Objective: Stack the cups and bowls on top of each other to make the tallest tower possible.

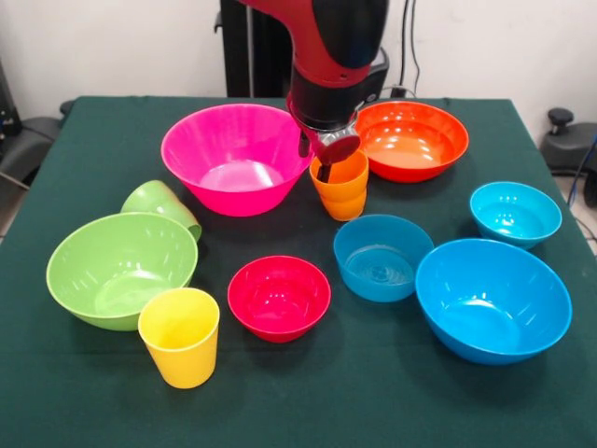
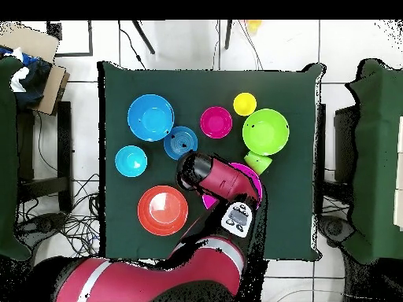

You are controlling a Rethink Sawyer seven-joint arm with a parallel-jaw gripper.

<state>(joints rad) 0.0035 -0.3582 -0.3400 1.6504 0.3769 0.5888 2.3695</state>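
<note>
The orange cup (image 1: 341, 189) stands upright between the large pink bowl (image 1: 238, 159) and the orange bowl (image 1: 410, 140). My gripper (image 1: 317, 161) hangs right at this cup's near-left rim, with a dark part reaching into its mouth. A green cup (image 1: 160, 205) lies on its side behind the light green bowl (image 1: 121, 269). In front of that bowl stands the yellow cup (image 1: 180, 336). The red bowl (image 1: 279, 297) and a small cyan bowl (image 1: 515, 213) sit apart; a small blue bowl touches the large blue bowl (image 1: 492, 299). In the overhead view the arm hides the orange cup.
All the pieces rest on a dark green tablecloth (image 1: 84, 131). From above, the red arm (image 2: 157, 279) covers part of the pink bowl (image 2: 252, 174). Dark stands (image 2: 376, 157) flank the table's sides.
</note>
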